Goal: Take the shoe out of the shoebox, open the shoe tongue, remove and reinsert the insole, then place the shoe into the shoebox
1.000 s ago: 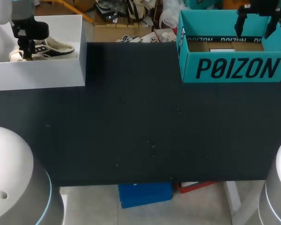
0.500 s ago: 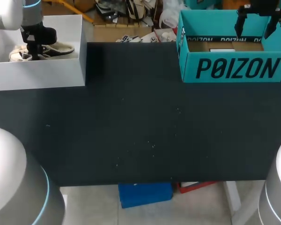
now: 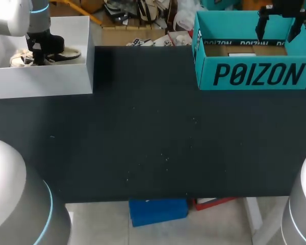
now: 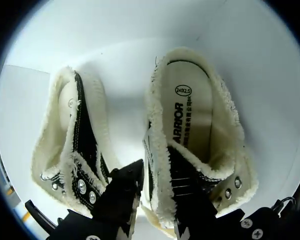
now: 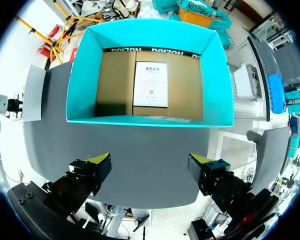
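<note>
Left wrist view: shoe (image 4: 190, 145) in white box (image 4: 115, 50), left jaws astride its fleecy side wall.
Clamped or not: cannot tell. Right jaws spread wide above teal shoebox (image 5: 82, 75), clear of it.

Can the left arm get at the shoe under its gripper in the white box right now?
Probably yes. The left gripper sits right at the collar of the shoe inside the open-topped white box, with nothing covering it. The second shoe lies close beside it and could crowd the grasp.
</note>
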